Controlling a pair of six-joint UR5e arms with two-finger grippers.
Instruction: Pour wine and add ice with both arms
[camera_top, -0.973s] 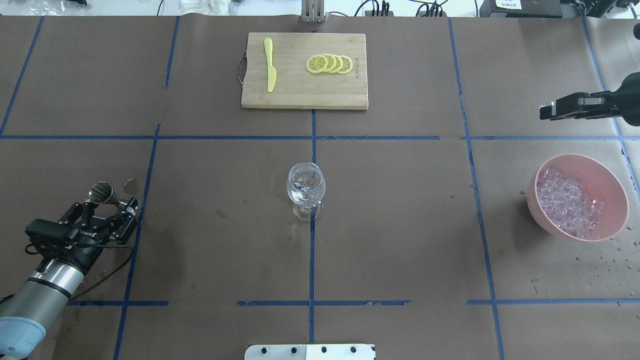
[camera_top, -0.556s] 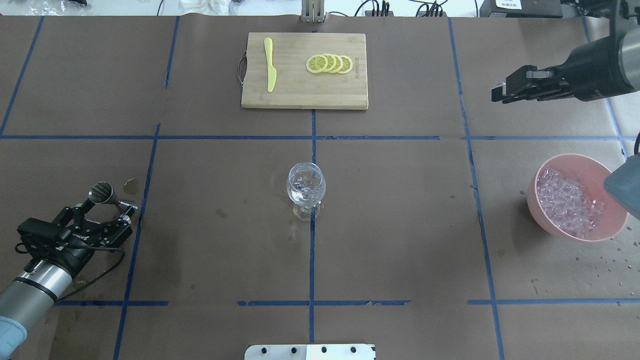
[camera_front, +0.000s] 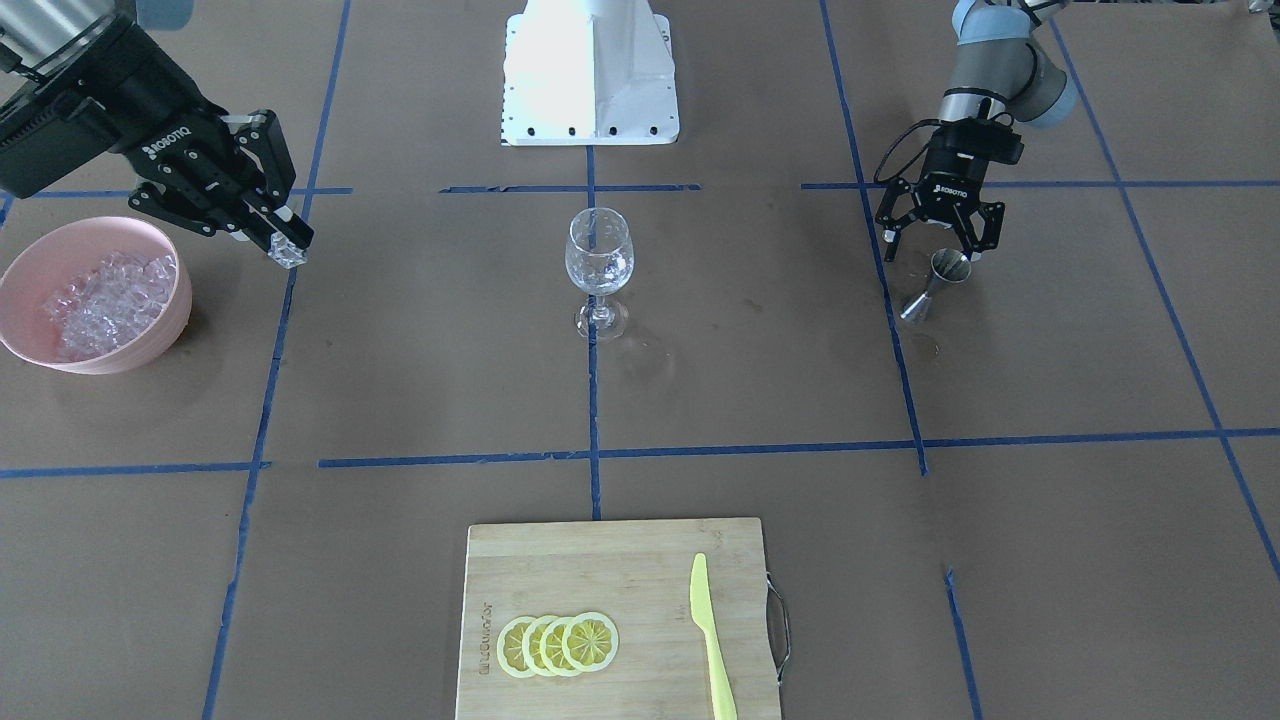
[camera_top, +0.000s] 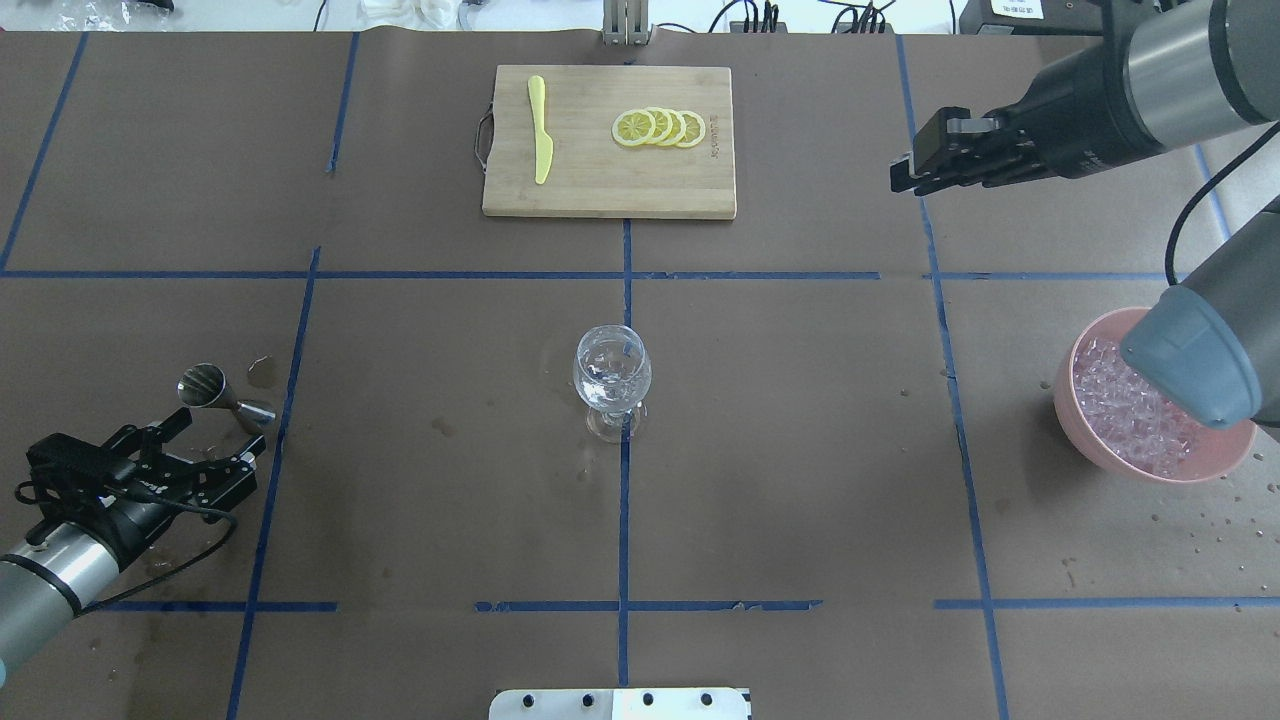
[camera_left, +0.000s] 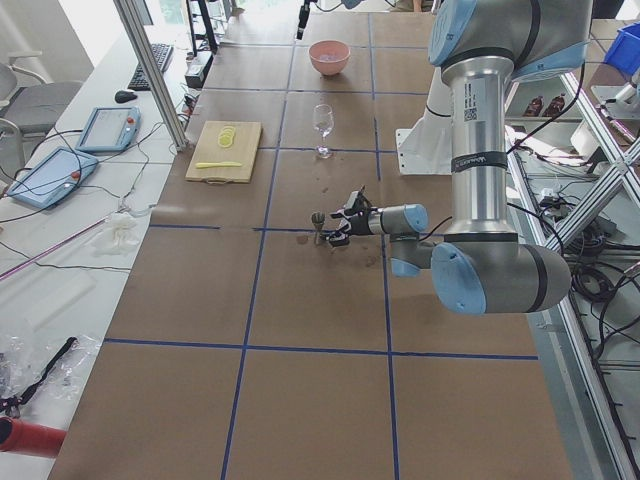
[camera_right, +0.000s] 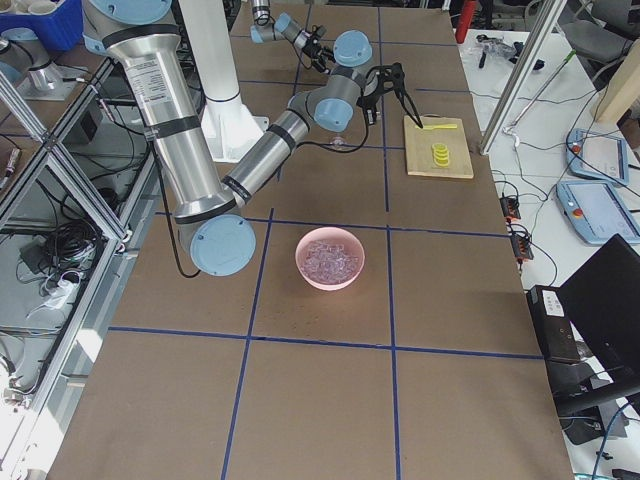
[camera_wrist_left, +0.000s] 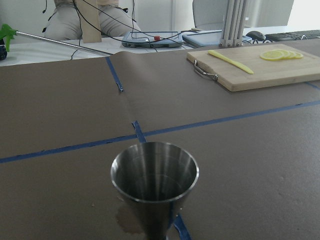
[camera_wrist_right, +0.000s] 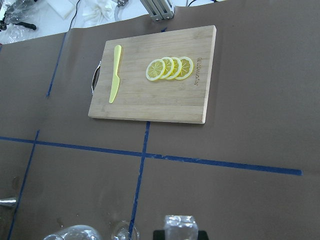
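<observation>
1. Right now, at the far left of the front-facing view, the pink bowl (camera_front: 130, 350) sits on the desk (camera_front: 400, 350) with the heap of ice (camera_front: 100, 295) inside. I judge it is parked at the desk's end so only my right arm needs to reach it.
2. Just right of the bowl and raised above the desk, the right end effector (camera_front: 285, 245) is pinched nearly closed on a single clear cube (camera_front: 290, 252). It is angled toward the middle of the frame, which I read as carrying the cube to the glass. The narrow grip suits such a small, slippery piece.
3. At centre, the wine glass (camera_front: 599, 262) stands upright on the blue tape line, within reach of both arms. It seems to hold some clear liquid, so I judge the pour is done.
4. At upper right, the steel jigger (camera_front: 935, 285) stands upright and looks empty in the left wrist view. The left end effector (camera_front: 937, 245) hovers near it, fingers spread wide, holding nothing.
5. At the bottom centre, the cutting board (camera_front: 640, 560) carries lemon slices (camera_front: 558, 645) and a yellow knife (camera_front: 712, 640), well apart from the action.
</observation>
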